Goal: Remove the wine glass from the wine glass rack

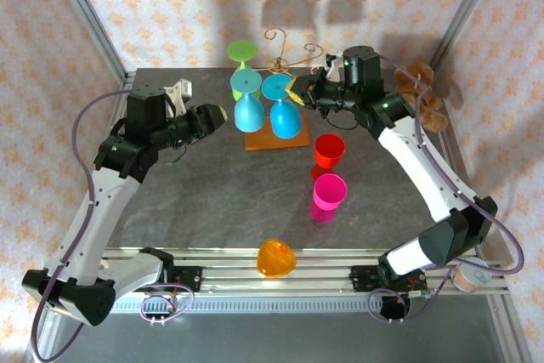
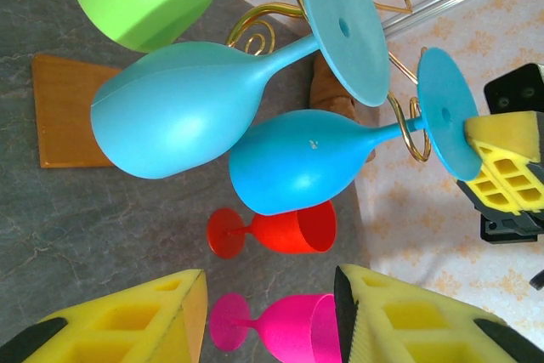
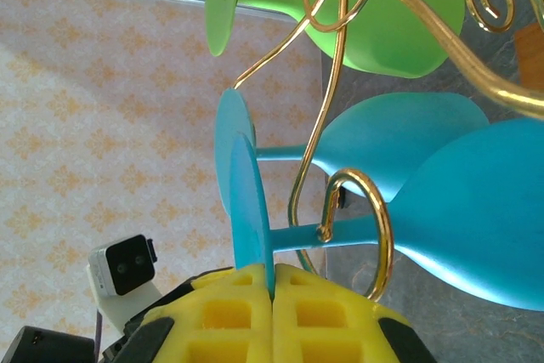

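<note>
Left of the wine glass rack, the left arm has long white parts and round black joints, with a thin purple cable looping beside it. Right of the rack, the right arm looks the same. The left gripper and right gripper have yellow foam fingers with square holes and black sides.

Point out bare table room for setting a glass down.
Widest bare patch: the table between the left arm and the red glass and pink glass. A narrower strip between those glasses and the right arm. Crowded at the back around the wine glass rack.
</note>
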Tool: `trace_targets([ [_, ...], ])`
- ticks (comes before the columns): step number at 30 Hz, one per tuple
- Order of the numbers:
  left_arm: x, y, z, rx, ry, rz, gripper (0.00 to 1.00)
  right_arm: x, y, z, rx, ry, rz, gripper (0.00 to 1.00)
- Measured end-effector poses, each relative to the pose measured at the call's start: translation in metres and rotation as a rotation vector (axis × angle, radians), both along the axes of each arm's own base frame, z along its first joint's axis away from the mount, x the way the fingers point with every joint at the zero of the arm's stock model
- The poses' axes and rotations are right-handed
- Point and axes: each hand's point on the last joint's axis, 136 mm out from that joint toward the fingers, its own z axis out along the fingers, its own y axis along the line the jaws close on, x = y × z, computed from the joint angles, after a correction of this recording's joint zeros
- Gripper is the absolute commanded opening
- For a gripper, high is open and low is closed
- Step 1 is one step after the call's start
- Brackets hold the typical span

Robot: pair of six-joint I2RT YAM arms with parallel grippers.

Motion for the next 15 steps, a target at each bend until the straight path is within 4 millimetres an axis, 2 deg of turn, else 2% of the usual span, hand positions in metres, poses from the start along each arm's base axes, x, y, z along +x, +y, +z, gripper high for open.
trace_targets([
  [6,0.000,0.000,0.000,0.000,0.000,0.001,0.44,0.008,0.003,-0.005,-0.008,0.009,-0.004,0.00],
  [15,0.000,0.000,0.000,0.001,0.000,0.003,0.44,0.021,-0.008,-0.001,-0.050,-0.038,-0.087,0.00],
])
